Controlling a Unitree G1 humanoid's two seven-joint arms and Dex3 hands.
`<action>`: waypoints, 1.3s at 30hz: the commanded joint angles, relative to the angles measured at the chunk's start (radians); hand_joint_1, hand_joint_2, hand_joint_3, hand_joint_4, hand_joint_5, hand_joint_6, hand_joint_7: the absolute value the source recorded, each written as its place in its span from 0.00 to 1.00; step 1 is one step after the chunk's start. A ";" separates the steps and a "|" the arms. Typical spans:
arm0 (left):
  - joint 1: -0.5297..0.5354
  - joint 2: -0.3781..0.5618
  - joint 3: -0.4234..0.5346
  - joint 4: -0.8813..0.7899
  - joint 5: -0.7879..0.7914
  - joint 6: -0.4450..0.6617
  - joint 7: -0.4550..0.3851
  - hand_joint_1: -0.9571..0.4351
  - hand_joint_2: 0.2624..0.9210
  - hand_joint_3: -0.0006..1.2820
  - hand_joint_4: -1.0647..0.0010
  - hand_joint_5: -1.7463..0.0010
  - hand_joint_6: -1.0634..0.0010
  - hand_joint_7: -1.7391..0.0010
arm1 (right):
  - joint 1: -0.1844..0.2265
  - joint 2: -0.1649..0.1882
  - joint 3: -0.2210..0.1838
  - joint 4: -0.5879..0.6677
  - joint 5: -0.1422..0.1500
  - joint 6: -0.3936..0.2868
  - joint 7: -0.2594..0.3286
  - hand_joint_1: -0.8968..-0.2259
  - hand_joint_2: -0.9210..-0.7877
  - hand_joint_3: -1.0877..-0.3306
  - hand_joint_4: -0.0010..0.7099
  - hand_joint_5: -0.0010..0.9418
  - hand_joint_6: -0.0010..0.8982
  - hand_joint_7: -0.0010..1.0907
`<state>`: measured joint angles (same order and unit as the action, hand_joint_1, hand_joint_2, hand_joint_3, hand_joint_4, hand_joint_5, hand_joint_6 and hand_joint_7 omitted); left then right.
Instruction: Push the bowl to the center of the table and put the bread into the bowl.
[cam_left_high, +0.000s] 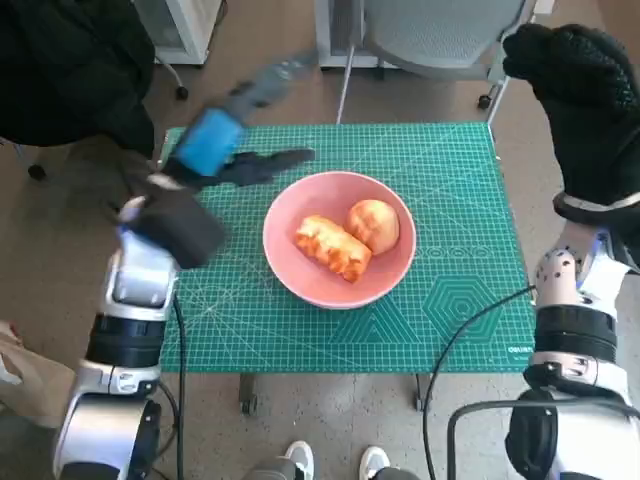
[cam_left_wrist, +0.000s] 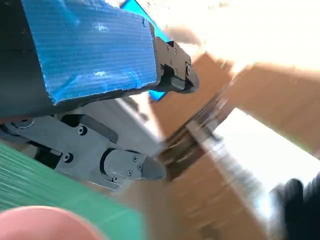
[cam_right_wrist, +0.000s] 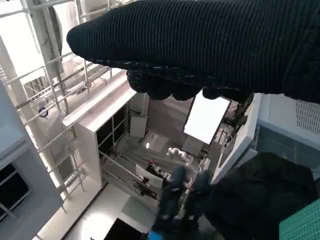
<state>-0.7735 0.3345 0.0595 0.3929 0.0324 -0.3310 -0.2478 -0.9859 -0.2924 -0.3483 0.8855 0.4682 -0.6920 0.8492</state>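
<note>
Task looked done: pink bowl (cam_left_high: 340, 240) sat near centre of green mat (cam_left_high: 450, 200), two bread pieces (cam_left_high: 332, 247) inside. Left hand (cam_left_high: 222, 150) raised beside bowl, fingers apart, holding nothing. Right hand (cam_left_high: 585, 110) lifted clear; grip unreadable.

A grey chair (cam_left_high: 440, 35) stood on brown floor (cam_left_high: 60, 230) beyond the table's green mat (cam_left_high: 450, 200); white shelving (cam_right_wrist: 100, 130) lined the room.

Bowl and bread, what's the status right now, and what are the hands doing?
Left hand open, empty, above the mat beside the bowl. Right hand raised off the table's edge, holding nothing. Two breads in the bowl, mid-table. Nothing in the way.
</note>
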 joint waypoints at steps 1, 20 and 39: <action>0.048 -0.023 0.057 -0.028 -0.135 0.002 -0.051 0.20 1.00 0.39 0.89 1.00 0.83 0.96 | 0.007 0.020 0.006 0.005 -0.002 0.007 0.001 0.18 0.00 0.49 0.32 0.00 0.32 0.00; 0.192 -0.037 0.152 -0.320 -0.330 0.134 -0.056 0.17 1.00 0.50 1.00 1.00 0.95 0.97 | -0.027 0.065 0.036 0.026 -0.034 -0.017 -0.029 0.20 0.00 0.48 0.30 0.00 0.29 0.00; 0.183 -0.011 0.180 -0.317 -0.354 0.122 -0.107 0.13 1.00 0.47 1.00 1.00 1.00 0.83 | -0.043 0.066 0.067 0.025 -0.086 -0.031 -0.084 0.26 0.00 0.43 0.28 0.00 0.26 0.00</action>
<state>-0.5862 0.3099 0.2322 0.0820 -0.3131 -0.1993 -0.3431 -1.0338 -0.2290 -0.2886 0.9081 0.3927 -0.7274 0.7771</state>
